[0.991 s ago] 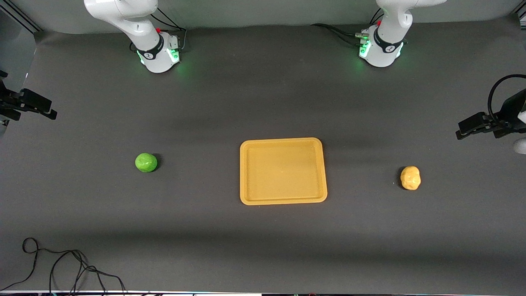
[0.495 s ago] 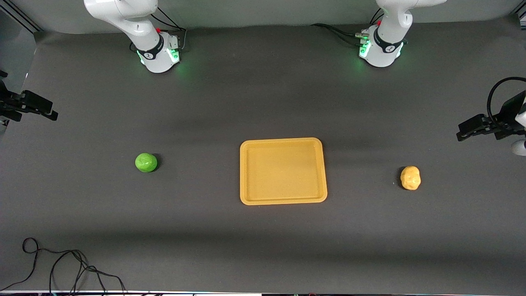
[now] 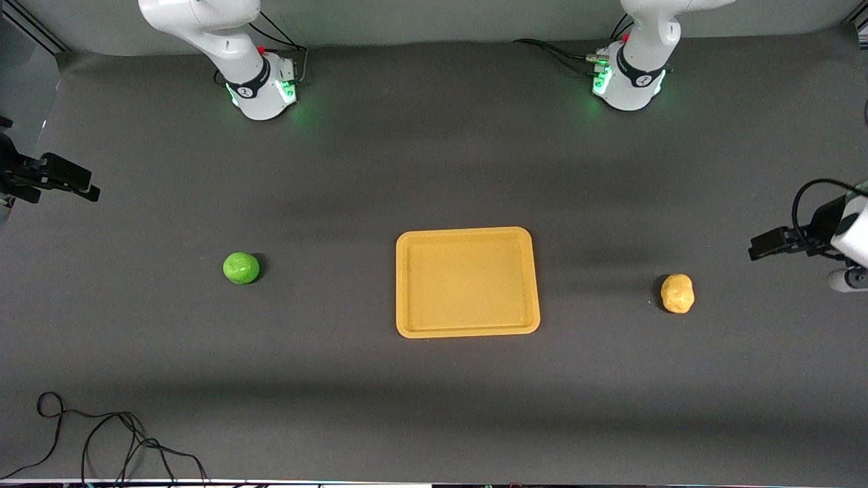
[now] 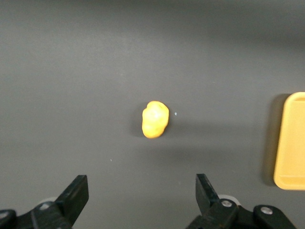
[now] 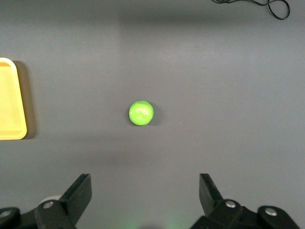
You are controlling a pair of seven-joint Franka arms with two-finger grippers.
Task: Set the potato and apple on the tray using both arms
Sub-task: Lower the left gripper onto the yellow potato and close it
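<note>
Dark grey surface (image 3: 434,407) with both fruits lying off the tray.

Black cable (image 3: 102,440) coils at the near corner at the right arm's end, partly cut off. Mid-surface, the tray (image 3: 467,329) lies bare between apple (image 3: 241,268) and potato (image 3: 677,293), each well apart from it. Left end effector (image 4: 142,191) hangs fingers wide over the surface's edge near the potato; right end effector (image 5: 145,188) hangs wide at the apple's end. No writing is legible.
</note>
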